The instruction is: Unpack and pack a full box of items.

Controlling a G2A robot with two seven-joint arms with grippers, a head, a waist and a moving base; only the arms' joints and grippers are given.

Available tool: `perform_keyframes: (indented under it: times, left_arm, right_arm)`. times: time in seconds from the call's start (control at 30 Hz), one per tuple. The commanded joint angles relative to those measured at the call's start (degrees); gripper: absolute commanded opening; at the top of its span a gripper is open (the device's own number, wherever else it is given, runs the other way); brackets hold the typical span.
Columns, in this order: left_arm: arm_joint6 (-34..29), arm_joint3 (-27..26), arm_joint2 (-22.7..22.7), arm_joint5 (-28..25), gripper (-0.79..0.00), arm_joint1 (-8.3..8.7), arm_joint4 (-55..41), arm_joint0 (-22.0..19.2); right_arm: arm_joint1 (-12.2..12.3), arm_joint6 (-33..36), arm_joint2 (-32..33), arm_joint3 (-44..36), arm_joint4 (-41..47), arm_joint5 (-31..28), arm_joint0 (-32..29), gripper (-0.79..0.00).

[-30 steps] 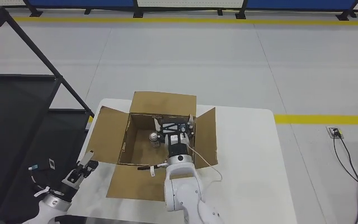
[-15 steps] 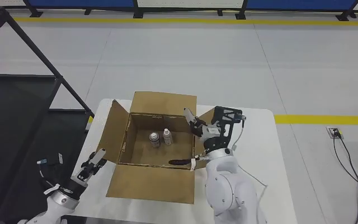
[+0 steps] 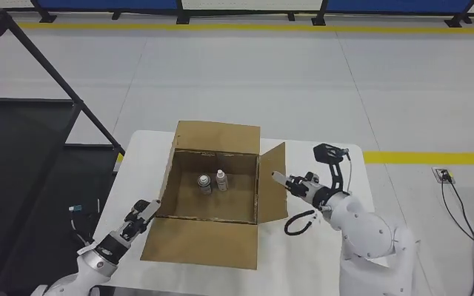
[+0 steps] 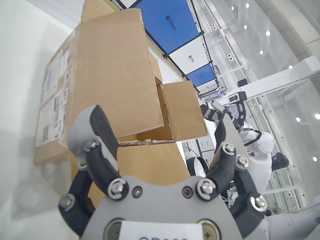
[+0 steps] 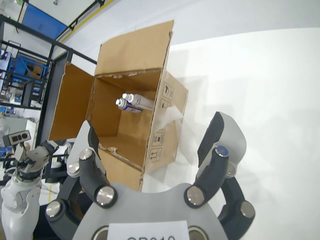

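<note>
So picture this: a big brown cardboard box (image 3: 218, 137) is parked in the middle of the white surface (image 3: 320, 159) with its top open. The far flap is folded right back, the near flap is spread out toward the robot, and the flap on the robot's right sticks up at a slant.

Down on the box floor, closer to the far wall, two small things stand upright, pretty much side by side. One is a little spray can with a pale cap and a blue label (image 3: 203, 183). The other is a slim white bottle (image 3: 221, 179) on its right.

The left pincer (image 3: 143, 210) is well above the surface by the box's near left corner, just beside the edge of the near flap. Its pads are spread wide and there's nothing between them. It's looking along the box's left wall, the one with the white shipping labels (image 4: 53, 96) stuck on.

The right pincer (image 3: 286, 180) is outside the box, right next to the slanted flap and pointing at it. It's also wide open and empty-handed. I honestly can't tell if a fingertip brushes the cardboard or not.

There's some crumpled clear plastic film (image 5: 172, 116) hanging off the outside of the right wall. Off past the surface on the left stands a black metal rack (image 3: 74, 111).
</note>
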Motion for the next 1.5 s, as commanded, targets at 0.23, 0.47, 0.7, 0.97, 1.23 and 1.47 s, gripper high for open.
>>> perform_keyframes:
  times: [0.23,0.47,0.7,0.97,1.23,1.47]
  left_arm:
    - [0.0,0.6,2.2,1.1,0.000,-0.08,0.8,-1.2]
    - [-0.4,1.7,3.8,1.3,0.000,-0.12,0.9,-2.3]
    - [-0.5,2.2,4.5,1.4,0.000,-0.14,0.6,-2.8]
    - [-0.9,4.3,5.5,2.6,0.000,-0.16,0.1,-4.6]
    - [-1.1,6.0,7.1,4.4,0.000,-0.22,0.7,-6.4]
    - [1.9,6.8,9.6,10.1,0.000,-0.59,1.8,-8.5]
  right_arm:
    - [1.2,7.5,-2.1,6.1,12.8,-5.3,5.3,0.000]
    - [1.4,7.9,-8.5,9.4,16.8,-3.1,9.9,0.000]
    - [1.2,4.8,-16.4,16.5,16.8,1.5,16.0,0.000]
    - [0.3,-1.5,-23.4,29.4,16.7,6.2,23.3,0.000]
    - [-0.2,-7.1,-27.2,37.1,15.1,8.5,27.2,0.000]
    - [-0.3,-10.2,-28.2,41.9,15.7,9.5,28.7,0.000]
